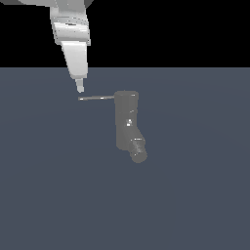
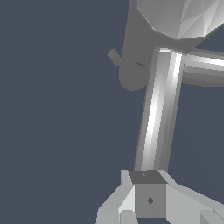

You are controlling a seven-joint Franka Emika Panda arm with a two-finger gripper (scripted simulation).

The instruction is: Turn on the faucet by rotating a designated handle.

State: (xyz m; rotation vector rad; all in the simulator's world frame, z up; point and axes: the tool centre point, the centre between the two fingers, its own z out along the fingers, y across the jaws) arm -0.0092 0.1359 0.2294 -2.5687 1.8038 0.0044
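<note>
Your claw (image 1: 80,89) hangs on the end of the white arm, coming down from the top of the exterior view toward the flat blue-grey worktop (image 1: 58,195). Its tip tapers to a narrow point, and you cannot tell from either view how far the jaws stand apart; nothing shows clamped between them.

Just below the claw's tip lies the free end of the handle (image 1: 96,98), a thin, straight, light-grey rod. The tip sits just above that end, very near it; whether they touch cannot be told. From there the handle runs level, away from the claw toward the exterior view's right, and joins the top of the faucet (image 1: 127,119).

The faucet is a dull-grey upright cylinder standing on the worktop, beside and below the claw, one handle's length away. At its lower end a short, dark, ribbed spout (image 1: 137,150) angles down and outward, on the side far from the claw.

In the wrist view the handle (image 2: 157,113) appears as a bright, broad bar running from the claw's fingers (image 2: 118,205) up to the faucet's body (image 2: 183,17), with the spout (image 2: 114,57) showing small beyond it.
</note>
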